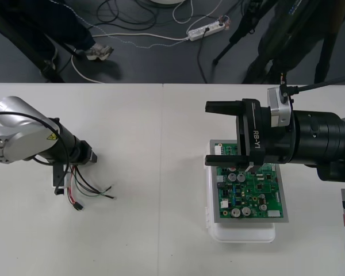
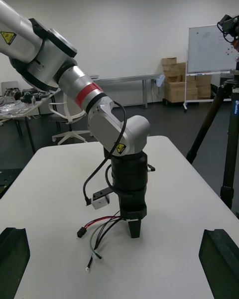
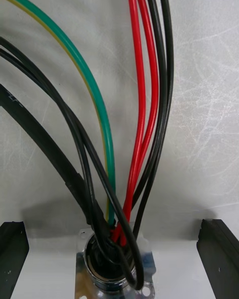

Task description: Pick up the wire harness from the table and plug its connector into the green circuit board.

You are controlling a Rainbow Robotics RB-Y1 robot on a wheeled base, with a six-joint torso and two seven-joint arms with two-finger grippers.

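Table: both your arms over it | Right pincer: wide open, green board on white base under its fingers | Left pincer: tips down, open | Harness: on table beneath left pincer, socket between its fingers, apart from both | Plug: just beside left pincer.

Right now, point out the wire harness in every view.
Front view: wire harness on the table's left, under the left end effector.
Right wrist view: wires fanned on the table at that end effector's tip.
Left wrist view: wires leaving the socket between its open fingers.
Landmark: the red wire.
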